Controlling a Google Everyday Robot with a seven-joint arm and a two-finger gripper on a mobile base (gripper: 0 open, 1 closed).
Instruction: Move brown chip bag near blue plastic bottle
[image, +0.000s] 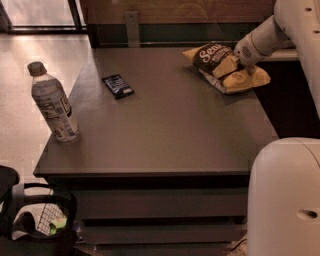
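Note:
The brown chip bag (216, 56), dark brown with white script and yellow-tan ends, is at the far right of the dark table (165, 130). My gripper (236, 61) reaches in from the upper right and is shut on the middle of the bag, which is crumpled there, with its left end tipped up off the table. The blue plastic bottle (52, 104), clear with a dark cap and a white-and-blue label, stands upright at the table's near left corner, far from the bag.
A small flat dark-blue packet (117, 85) lies on the table left of centre. My white arm (287, 30) crosses the upper right and my white base (285, 200) fills the lower right. A black basket (40, 220) sits on the floor at the lower left.

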